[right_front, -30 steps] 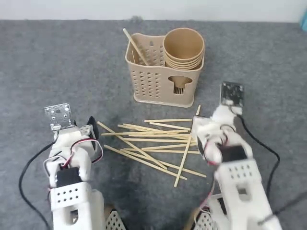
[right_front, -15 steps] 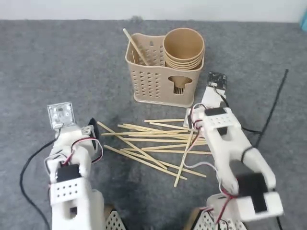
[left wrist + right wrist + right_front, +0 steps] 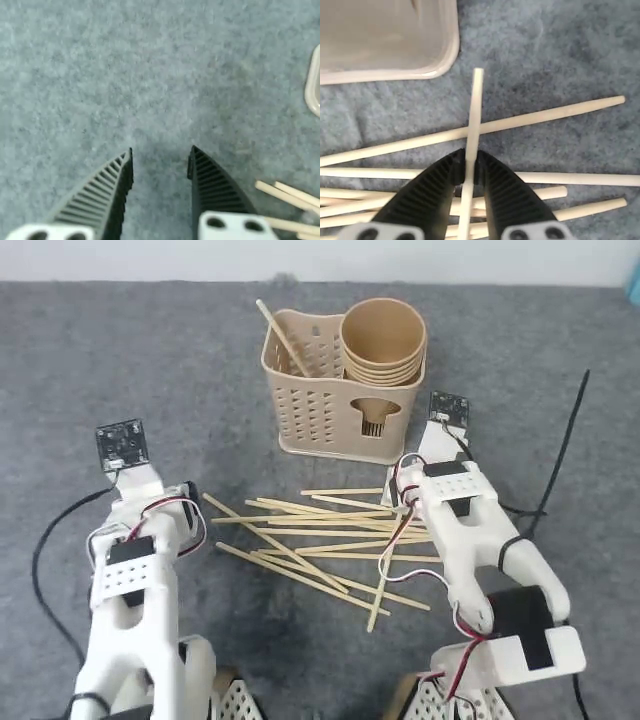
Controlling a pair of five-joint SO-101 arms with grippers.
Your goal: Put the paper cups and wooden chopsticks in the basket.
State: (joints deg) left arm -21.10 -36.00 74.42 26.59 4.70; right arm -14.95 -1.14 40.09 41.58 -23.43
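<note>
On the grey carpet [image 3: 120,370] stands the basket [image 3: 318,405]: upright, perforated, two compartments. All positions below are referred to it.

Paper cups [image 3: 383,335]: nested in one stack, seated in the basket compartment on the right arm's side, rims standing above the basket wall.

Stowed chopstick [image 3: 280,335]: leaning in the other compartment, upper end poking out past the basket's far corner.

Loose chopsticks [image 3: 300,540]: scattered heap on the carpet just in front of the basket, mostly lying crosswise to it, several overlapping. None touch the basket.

Right gripper [image 3: 468,164]: clamped on a single held chopstick [image 3: 475,100], pinched between both fingertips at the edge of the heap nearest the basket. This stick points toward the basket. Its free end stops just short of the basket's rounded bottom corner and does not touch it. It crosses over another stick lying sideways. Cannot tell whether it is lifted off the carpet. In the high view the right arm [image 3: 470,540] lies over the end of the heap in front of the cup compartment.

Left gripper [image 3: 160,157]: fingers spread, nothing between them, bare carpet beneath. It sits in front of the basket and off to the side of the chopstick compartment, apart from the basket, with a few stick ends lying just beside one finger. The left arm [image 3: 135,570] extends back from there, away from the basket.
</note>
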